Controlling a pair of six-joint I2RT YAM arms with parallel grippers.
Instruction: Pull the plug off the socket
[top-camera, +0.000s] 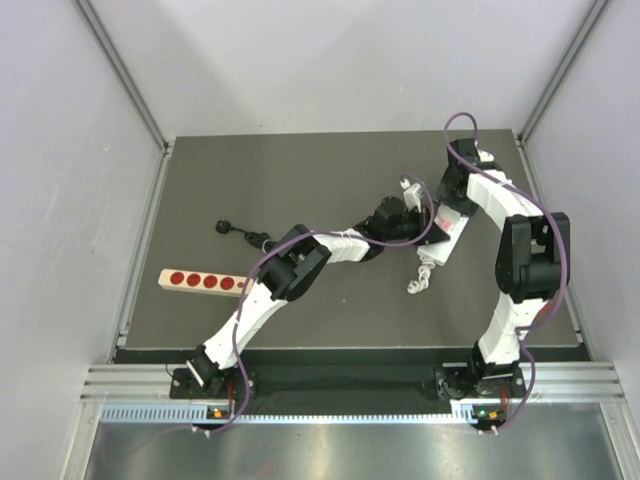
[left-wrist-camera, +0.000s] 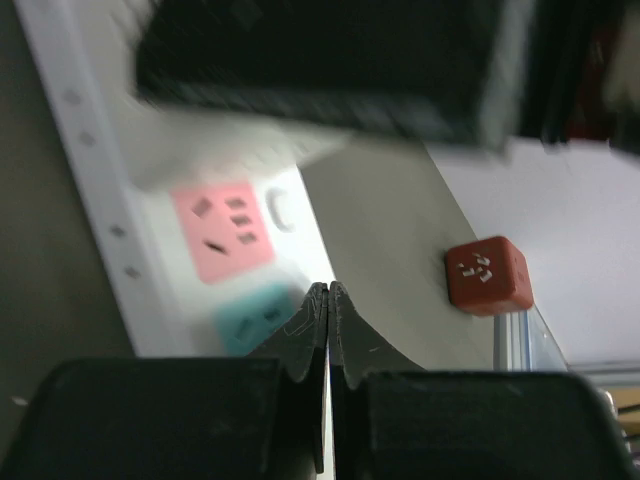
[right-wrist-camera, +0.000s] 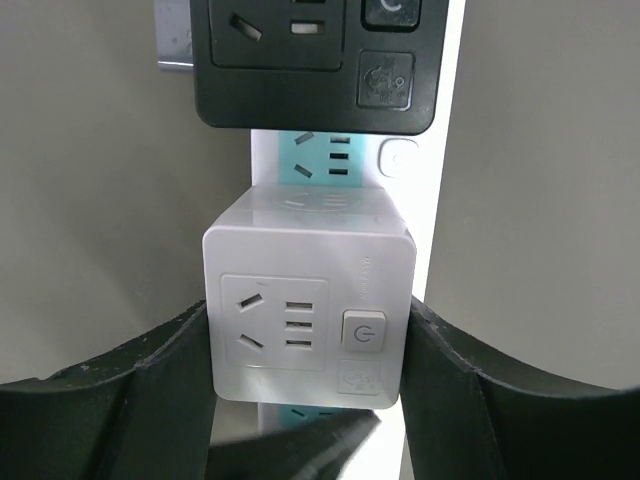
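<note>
Between the right gripper's (right-wrist-camera: 308, 310) fingers (right-wrist-camera: 160, 380): white cube plug (right-wrist-camera: 300, 250), fingers pressing both its sides, so it's gripping the plug. Plug is sitting on the socket (left-wrist-camera: 140, 260), over a cyan face. Black cube adapter (right-wrist-camera: 300, 60) is occupying the next spot along.

Left gripper (left-wrist-camera: 328, 295) is pinching its fingers together on nothing, tips hanging by the pink and cyan faces; contact unclear. Red-brown cube (left-wrist-camera: 488, 275) is showing beyond, near the pale wall.

Socket is lying far right on the dark grey table (top-camera: 300, 180), white cord (top-camera: 422, 272) trailing toward the arms. Beige strip (top-camera: 200, 280) and black lead (top-camera: 240, 233) are lying well apart, left side.
</note>
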